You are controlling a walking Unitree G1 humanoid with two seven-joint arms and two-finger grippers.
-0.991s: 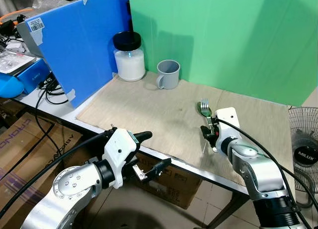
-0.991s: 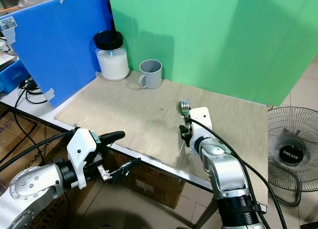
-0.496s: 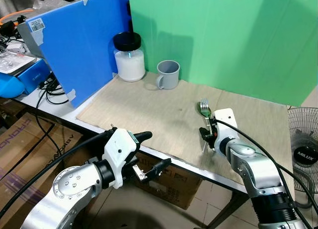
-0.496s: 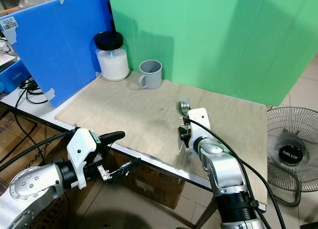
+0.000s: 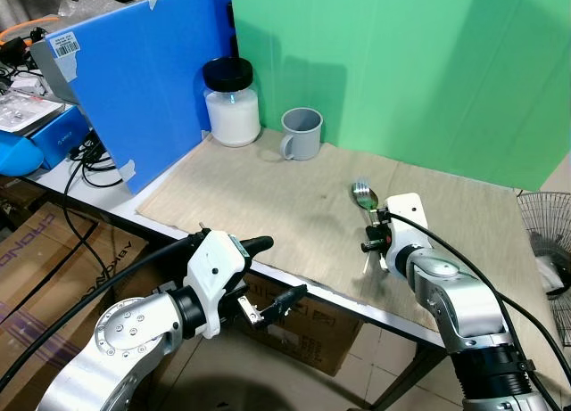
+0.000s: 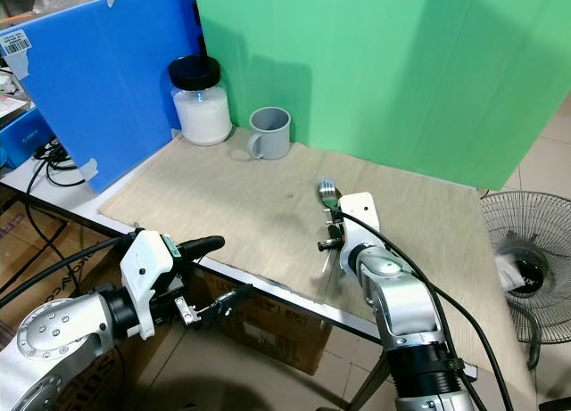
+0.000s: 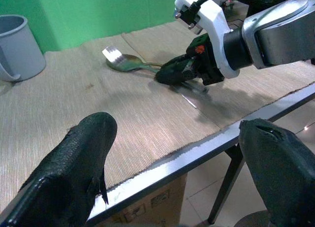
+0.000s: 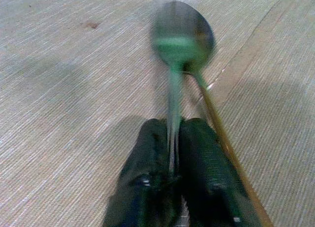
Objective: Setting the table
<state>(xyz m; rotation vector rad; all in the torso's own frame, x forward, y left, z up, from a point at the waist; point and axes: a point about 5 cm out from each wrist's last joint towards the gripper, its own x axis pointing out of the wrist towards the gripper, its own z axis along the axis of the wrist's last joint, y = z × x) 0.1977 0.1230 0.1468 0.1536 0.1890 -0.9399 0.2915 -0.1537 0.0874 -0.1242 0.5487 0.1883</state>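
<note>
While our right gripper (image 6: 326,243) sits low on the woven mat (image 6: 223,206), its fingers are clamped on the fork (image 8: 183,32) handle; a spoon (image 7: 114,54) lies against the fork, well right of the grey mug (image 6: 269,131). Our left gripper (image 5: 272,273) hangs off the mat's near edge, fingers apart.
</note>
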